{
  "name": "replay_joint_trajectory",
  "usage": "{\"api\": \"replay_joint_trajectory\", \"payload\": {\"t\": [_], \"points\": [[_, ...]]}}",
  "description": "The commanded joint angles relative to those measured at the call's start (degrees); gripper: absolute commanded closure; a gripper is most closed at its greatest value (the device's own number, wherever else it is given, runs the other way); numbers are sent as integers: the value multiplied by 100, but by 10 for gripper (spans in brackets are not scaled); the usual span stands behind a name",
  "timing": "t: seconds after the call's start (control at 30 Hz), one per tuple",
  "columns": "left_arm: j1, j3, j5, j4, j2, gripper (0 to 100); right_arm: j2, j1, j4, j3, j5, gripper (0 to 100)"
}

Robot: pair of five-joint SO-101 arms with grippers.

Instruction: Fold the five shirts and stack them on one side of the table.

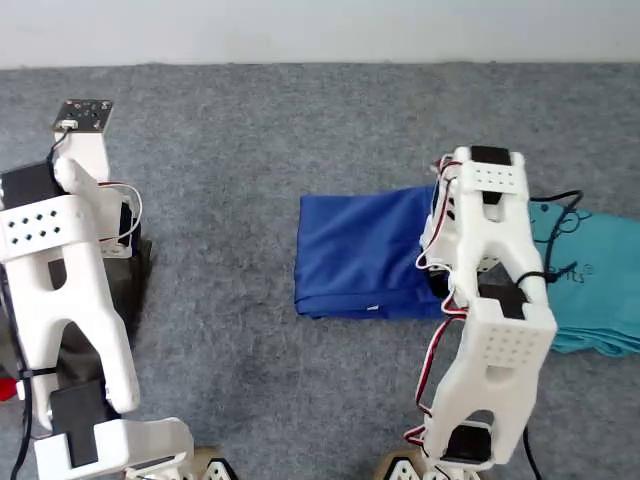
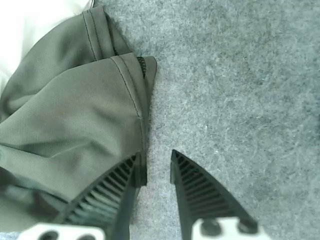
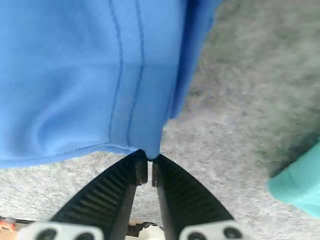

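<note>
A folded blue shirt lies at the table's middle, partly under the right arm. My right gripper is shut on a hemmed corner of the blue shirt, which hangs from the fingertips above the grey table. A teal shirt lies folded at the right edge; a corner of the teal shirt is near the gripper. A dark olive shirt lies bunched at the table's left under the left arm. My left gripper is only slightly open, one finger on the olive shirt's hem, the other over bare table.
Grey carpet-like table surface stretches between the two arms and toward the back wall. A white cloth lies beside the olive shirt. The olive shirt peeks from under the left arm, and a small red object sits at the left edge.
</note>
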Motion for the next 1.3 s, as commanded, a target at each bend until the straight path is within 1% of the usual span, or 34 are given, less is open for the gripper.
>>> {"api": "replay_joint_trajectory", "payload": {"t": [0.0,0.13,0.27,0.37,0.47,0.57,0.63,0.73,0.83,0.9,0.93,1.0,1.27], "points": [[0,-31,-44,88,-237,909,-514,189,251,105,229,990],[0,-31,-44,88,-237,909,-418,207,233,519,404,990],[9,-31,-44,79,-237,909,-382,189,251,510,413,975],[9,-31,-44,79,-237,909,-699,189,268,580,413,910],[9,-31,-44,79,-237,909,-1226,171,268,712,413,819],[9,-31,-44,79,-237,909,-1842,13,224,659,387,753],[9,-31,-44,79,-237,909,-2149,-259,84,457,378,761],[9,-31,-44,79,-237,909,-2334,-664,-462,158,378,807],[9,-31,-44,79,-237,909,-2220,-892,-1305,114,387,897],[9,-31,-44,79,-237,909,-1982,-892,-1833,88,413,976],[9,-31,-44,79,-237,909,-1833,-875,-2062,88,413,996],[9,-31,-44,79,-237,909,-1543,-760,-2422,79,413,970],[9,-22,-44,79,-237,909,-330,-268,-3908,70,422,967]]}}
